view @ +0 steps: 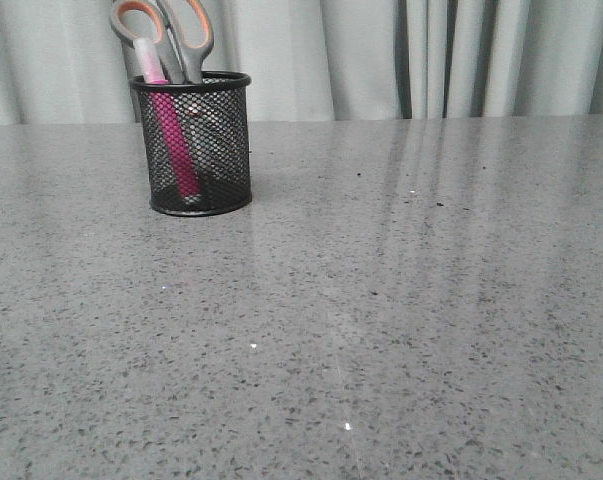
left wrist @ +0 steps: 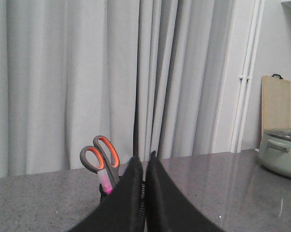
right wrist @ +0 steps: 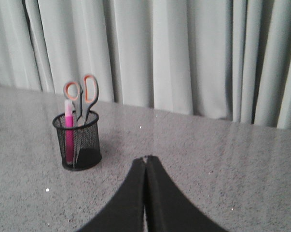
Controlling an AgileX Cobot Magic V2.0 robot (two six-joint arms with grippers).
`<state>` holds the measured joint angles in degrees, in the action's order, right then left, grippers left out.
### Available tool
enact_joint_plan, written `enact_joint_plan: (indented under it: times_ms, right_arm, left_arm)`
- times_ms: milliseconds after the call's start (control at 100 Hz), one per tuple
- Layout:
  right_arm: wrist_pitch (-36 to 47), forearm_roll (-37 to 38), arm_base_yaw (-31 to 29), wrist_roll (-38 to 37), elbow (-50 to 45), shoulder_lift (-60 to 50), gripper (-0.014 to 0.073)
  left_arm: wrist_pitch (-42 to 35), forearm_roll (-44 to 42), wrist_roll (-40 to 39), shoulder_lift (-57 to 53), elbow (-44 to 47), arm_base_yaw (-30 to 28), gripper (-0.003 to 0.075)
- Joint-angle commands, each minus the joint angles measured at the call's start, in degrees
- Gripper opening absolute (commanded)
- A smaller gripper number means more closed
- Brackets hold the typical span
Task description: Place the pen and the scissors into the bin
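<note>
The black mesh bin stands upright at the far left of the table. The pink pen and the grey-and-orange scissors stand inside it, handles up. The bin also shows in the right wrist view, with the pen and scissors in it. In the left wrist view the scissors and pen cap rise just behind my fingers, which hide most of the bin. My left gripper is shut and empty. My right gripper is shut and empty, well apart from the bin. Neither gripper shows in the front view.
The grey speckled table ends at pale curtains behind. In the left wrist view a pale green pot with lid and a wooden board stand at the table's far side.
</note>
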<state>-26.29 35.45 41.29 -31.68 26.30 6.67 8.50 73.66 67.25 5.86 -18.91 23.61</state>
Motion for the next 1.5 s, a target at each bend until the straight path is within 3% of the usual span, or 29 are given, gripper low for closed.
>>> enact_joint_plan:
  times_ms: [0,620,660,740,810,840,880,930,1010,1190,1410,1490]
  right_arm:
    - [3.54,2.28,0.11,0.54,0.97,-2.88,-0.0076]
    - [3.46,2.28,0.11,0.54,0.97,-4.61,-0.0076]
    - [3.46,2.28,0.11,0.54,0.97,-4.61,-0.0076]
    - [3.46,2.28,0.11,0.54,0.97,-4.61,-0.0076]
    - [3.46,2.28,0.11,0.54,0.97,-4.61,-0.0076]
    - [3.46,2.28,0.11,0.54,0.97,-4.61,-0.0076]
    - [3.46,2.28,0.11,0.54,0.97,-4.61,-0.0076]
    - [3.46,2.28,0.11,0.54,0.97,-4.61,-0.0076]
    - [3.46,2.28,0.11,0.54,0.97,-4.61,-0.0076]
    - [3.46,2.28,0.11,0.54,0.97,-4.61,-0.0076]
    - [3.46,2.28,0.11,0.54,0.97,-4.61,-0.0076]
    - [3.46,2.28,0.11,0.54,0.97,-4.61,-0.0076]
  left_arm:
    - [-1.33,1.36,-0.52,0.74,-1.38,-0.08,-0.0019]
    - [-1.7,0.23,-0.52,0.74,-1.38,-0.08,-0.0019]
    - [-2.34,-5.2,-0.28,0.74,-1.38,-0.08,-0.0019]
    - [-0.86,-26.3,-5.65,0.74,-0.76,-0.7,-0.0019]
    - [-0.3,-51.3,-23.56,0.74,1.14,-2.43,-0.0019]
    - [-0.89,-59.87,-34.81,0.64,2.58,-3.7,-0.0019]
    - [-1.63,-70.35,-44.59,0.64,4.34,-5.16,-0.0019]
    - [-2.54,-76.87,-55.0,0.64,7.03,-7.79,-0.0019]
    - [-4.93,-77.29,-59.05,0.64,12.09,-11.52,-0.0019]
    - [-12.52,-68.84,-60.52,-0.68,21.74,-16.9,-0.0019]
    - [7.23,-68.45,-60.42,-6.14,21.53,-19.35,-0.0019]
    - [7.98,-67.73,-60.42,-8.03,21.53,-19.41,-0.0019]
